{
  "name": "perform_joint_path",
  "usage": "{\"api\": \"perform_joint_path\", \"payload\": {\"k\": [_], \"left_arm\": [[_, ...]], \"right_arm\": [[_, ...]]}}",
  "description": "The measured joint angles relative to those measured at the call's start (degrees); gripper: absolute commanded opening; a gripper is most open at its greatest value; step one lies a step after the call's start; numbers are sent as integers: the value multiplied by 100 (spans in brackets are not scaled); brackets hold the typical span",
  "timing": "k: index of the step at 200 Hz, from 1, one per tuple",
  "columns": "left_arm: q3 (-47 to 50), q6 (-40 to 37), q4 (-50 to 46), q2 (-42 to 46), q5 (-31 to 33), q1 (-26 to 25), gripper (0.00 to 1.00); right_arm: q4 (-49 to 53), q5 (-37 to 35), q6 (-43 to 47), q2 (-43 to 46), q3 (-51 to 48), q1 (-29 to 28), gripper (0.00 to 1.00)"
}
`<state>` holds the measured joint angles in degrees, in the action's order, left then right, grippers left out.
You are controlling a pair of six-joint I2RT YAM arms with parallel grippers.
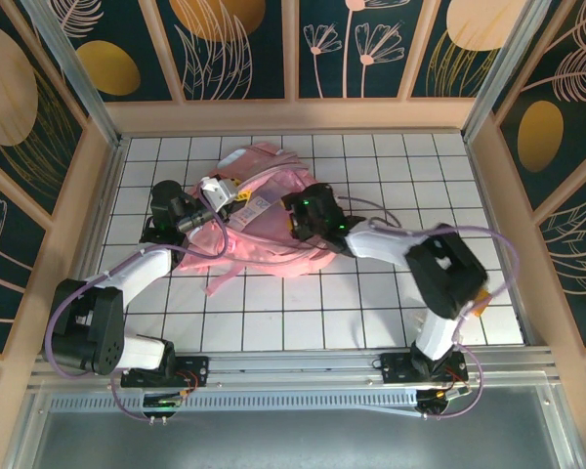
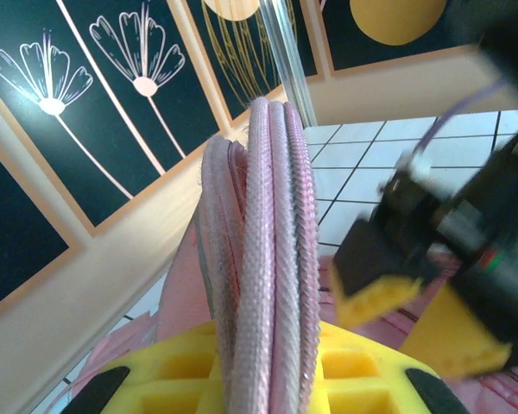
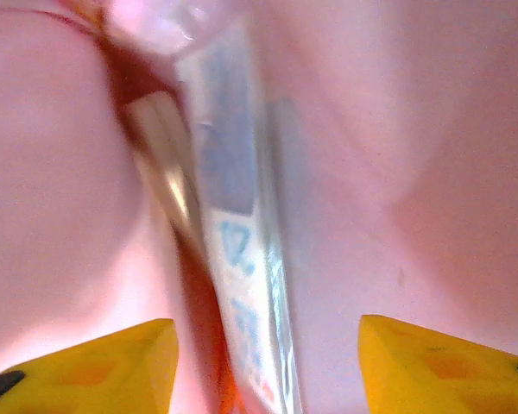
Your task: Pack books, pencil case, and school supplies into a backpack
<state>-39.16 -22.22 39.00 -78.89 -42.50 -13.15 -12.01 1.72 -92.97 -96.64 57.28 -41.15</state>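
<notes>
1. On bench (image 1: 371, 303), mid-grid: found backpack (image 1: 264, 234) slumped flat, with one strap trailing toward the near edge.
2. Saw left claw (image 1: 218, 197) at the backpack's left side and right claw (image 1: 305, 210) at its right, near each other.
3. From left wrist: noted left claw (image 2: 263, 371) clamped on a bunch of the backpack's (image 2: 272, 216) pink corded edging, standing upright out of the yellow pads.
4. Same view: caught right claw (image 2: 414, 319) just beside the edging, blurred, with yellow tips parted.
5. From right wrist: found right claw (image 3: 263, 332) spread wide, with pink backpack (image 3: 432, 172) fabric all round.
6. Between those tips, touching neither: spotted packet (image 3: 242, 285), clear with blue-green print, seen edge-on, running away from the camera.
7. Along packet's left: marked a tan-orange strip (image 3: 168, 172), too blurred to name.
</notes>
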Motion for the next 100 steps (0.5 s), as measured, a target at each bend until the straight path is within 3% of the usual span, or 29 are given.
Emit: {"api": "perform_joint_path", "payload": {"k": [19, 41, 72, 100], "left_arm": [[17, 17, 28, 0, 39, -4, 0], [85, 46, 90, 0, 42, -7, 2], [149, -162, 7, 0, -61, -39, 10], [57, -656, -595, 0, -129, -146, 27]], "right_arm": [[850, -354, 769, 992, -70, 164, 76], [2048, -1134, 1843, 2017, -46, 393, 99], [3283, -1847, 2811, 2876, -164, 1235, 99], [3136, -944, 4013, 3226, -761, 2345, 98]]}}
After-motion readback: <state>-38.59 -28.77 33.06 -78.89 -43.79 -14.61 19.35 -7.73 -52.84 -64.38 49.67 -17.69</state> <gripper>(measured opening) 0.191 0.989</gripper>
